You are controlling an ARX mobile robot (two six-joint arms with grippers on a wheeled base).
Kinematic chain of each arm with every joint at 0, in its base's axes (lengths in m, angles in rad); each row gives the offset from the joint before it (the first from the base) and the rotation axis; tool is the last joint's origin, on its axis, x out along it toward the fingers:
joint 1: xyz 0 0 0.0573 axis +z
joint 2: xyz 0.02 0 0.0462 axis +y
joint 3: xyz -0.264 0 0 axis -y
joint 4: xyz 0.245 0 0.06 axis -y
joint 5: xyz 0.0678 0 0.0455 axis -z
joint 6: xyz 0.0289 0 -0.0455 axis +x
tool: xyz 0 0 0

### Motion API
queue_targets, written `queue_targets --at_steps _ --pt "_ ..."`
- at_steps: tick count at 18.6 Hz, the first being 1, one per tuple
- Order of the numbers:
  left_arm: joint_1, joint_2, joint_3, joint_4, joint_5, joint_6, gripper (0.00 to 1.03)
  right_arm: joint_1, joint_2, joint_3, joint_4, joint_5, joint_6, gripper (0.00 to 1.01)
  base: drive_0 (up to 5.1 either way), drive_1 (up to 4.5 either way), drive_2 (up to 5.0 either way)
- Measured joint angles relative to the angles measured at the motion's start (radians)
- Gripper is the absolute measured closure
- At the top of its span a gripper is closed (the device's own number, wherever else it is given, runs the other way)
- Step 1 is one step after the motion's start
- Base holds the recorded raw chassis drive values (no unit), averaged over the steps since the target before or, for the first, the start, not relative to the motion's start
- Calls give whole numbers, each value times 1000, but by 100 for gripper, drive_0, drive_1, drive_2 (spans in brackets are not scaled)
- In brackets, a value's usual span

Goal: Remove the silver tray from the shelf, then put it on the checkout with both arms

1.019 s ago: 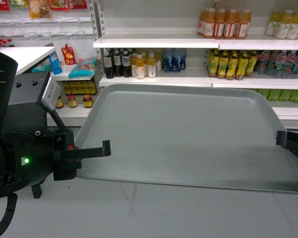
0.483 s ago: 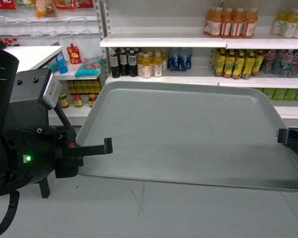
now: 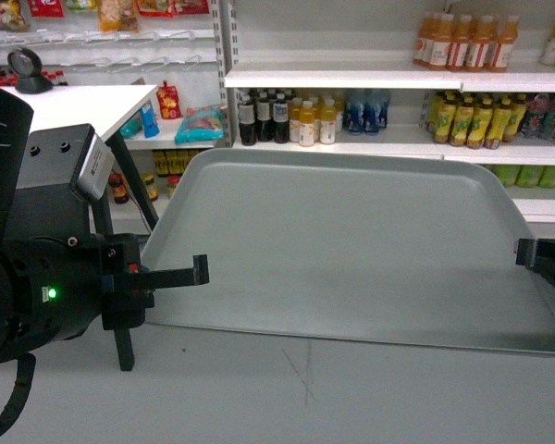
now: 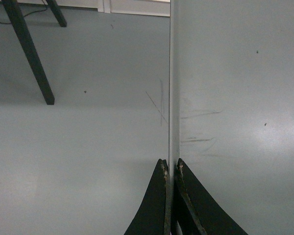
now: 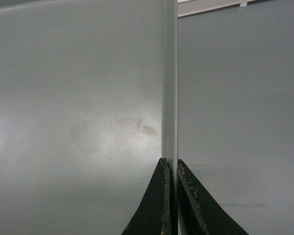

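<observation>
1. Orange drink bottles (image 3: 464, 42) are standing along the upper board's right end.
2. Dark bottles (image 3: 257, 120) are sitting at the left end of the board below, with yellow bottles (image 3: 474, 120) lining its right part.
3. Snack packets (image 3: 120, 11) are hanging at top left.

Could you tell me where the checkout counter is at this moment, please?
In the head view the checkout sits at the upper left, beyond the left gripper and left of the tray, with the black scanner on its far end.
</observation>
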Motion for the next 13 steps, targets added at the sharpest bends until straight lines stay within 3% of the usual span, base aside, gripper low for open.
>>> queue_targets --at_steps 13 --pt "0 0 0 -2 3 0 101 1 0 0 -2 -3 0 99 -506 240 240"
